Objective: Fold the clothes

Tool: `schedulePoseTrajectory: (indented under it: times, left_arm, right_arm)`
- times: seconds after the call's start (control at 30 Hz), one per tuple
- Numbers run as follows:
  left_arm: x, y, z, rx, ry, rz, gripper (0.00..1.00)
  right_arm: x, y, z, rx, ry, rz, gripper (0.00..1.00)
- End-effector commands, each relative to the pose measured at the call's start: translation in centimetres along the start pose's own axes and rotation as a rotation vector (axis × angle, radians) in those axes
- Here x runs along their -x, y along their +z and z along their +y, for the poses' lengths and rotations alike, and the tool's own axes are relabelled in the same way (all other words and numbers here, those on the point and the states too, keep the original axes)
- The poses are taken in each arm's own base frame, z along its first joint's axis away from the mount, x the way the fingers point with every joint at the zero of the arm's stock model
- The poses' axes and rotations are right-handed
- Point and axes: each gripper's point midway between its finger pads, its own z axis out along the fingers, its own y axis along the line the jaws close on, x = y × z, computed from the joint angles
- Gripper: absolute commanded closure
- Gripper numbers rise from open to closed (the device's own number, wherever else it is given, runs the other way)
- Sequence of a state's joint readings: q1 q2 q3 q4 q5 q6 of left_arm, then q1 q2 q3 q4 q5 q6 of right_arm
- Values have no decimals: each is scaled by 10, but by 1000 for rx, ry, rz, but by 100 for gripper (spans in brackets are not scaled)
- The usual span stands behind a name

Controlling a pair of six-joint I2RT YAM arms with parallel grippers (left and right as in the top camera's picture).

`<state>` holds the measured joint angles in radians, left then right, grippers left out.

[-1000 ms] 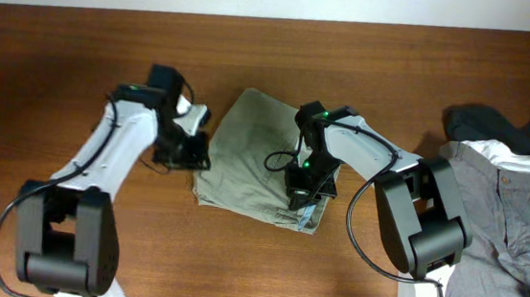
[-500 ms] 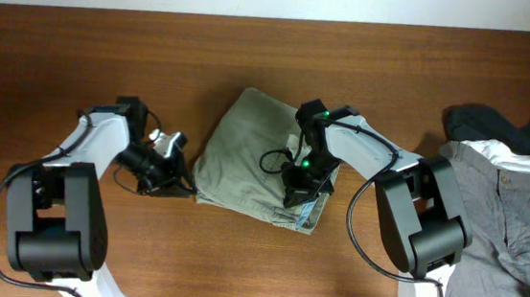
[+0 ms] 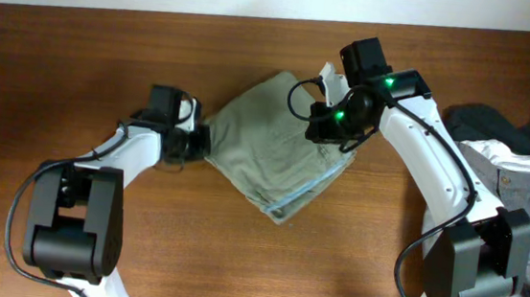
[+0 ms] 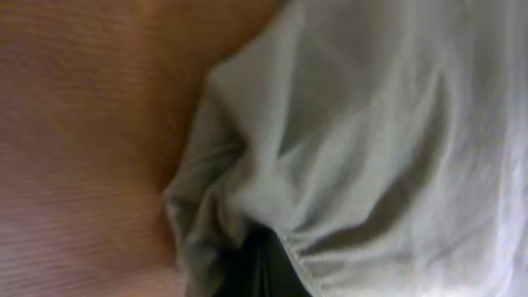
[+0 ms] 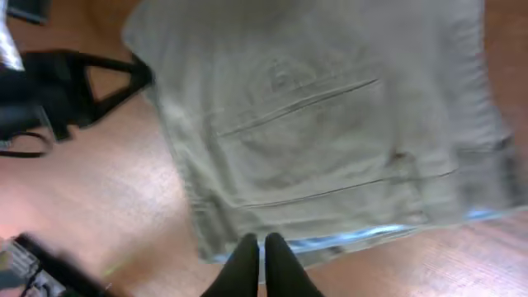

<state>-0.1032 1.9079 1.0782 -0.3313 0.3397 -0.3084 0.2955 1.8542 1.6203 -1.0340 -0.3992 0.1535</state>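
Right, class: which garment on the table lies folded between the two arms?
The khaki-green shorts, a folded bundle in the middle with a pale blue edge showing. The grey trousers and the dark garment lie unfolded at the far right.

- Overhead: straight down from high above the worktop (image 3: 62,54).
- Left wrist: pressed close against the shorts (image 4: 396,124), blurred.
- Right wrist: farther back, looking down on the same shorts (image 5: 330,124).

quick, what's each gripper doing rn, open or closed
left gripper: pressed into the corner of the shorts, shut.
right gripper: shut, above the shorts, nothing visibly held.
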Motion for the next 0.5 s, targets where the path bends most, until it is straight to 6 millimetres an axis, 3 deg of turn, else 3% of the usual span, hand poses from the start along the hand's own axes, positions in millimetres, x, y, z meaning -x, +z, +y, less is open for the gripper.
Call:
schedulePoseTrajectory:
  times: [0.0, 0.07, 0.1, 0.17, 0.2, 0.23, 0.33, 0.4, 0.47]
  left_arm:
    - [74, -33, -3, -31, -54, -143, 96]
    - [102, -69, -19, -66, -35, -144, 88]
    - [102, -82, -27, -83, -21, -109, 83]
    - [84, -96, -41, -93, -20, -2, 70]
    - [64, -96, -46, -86, -30, 78, 54]
    - [44, -92, -48, -72, -45, 155, 47]
    - [11, -85, -57, -56, -45, 267, 42]
    - [-12, -73, -65, -47, -76, 331, 28]
    - [-25, -65, -63, -29, -111, 368, 13]
  right_arm:
    - [15, 1, -28, -170, -1, -60, 91]
    - [24, 6, -48, -270, 9, -85, 90]
    - [25, 12, -55, -293, 11, -80, 91]
    - [20, 32, -66, -310, 47, -37, 91]
    - [16, 44, -74, -332, 81, -11, 91]
    - [11, 58, -85, -360, 118, 23, 91]
    - [-7, 92, -102, -379, 157, 119, 94]
    - [-22, 107, -110, -386, 175, 192, 96]
    - [-29, 108, -111, -392, 181, 218, 96]
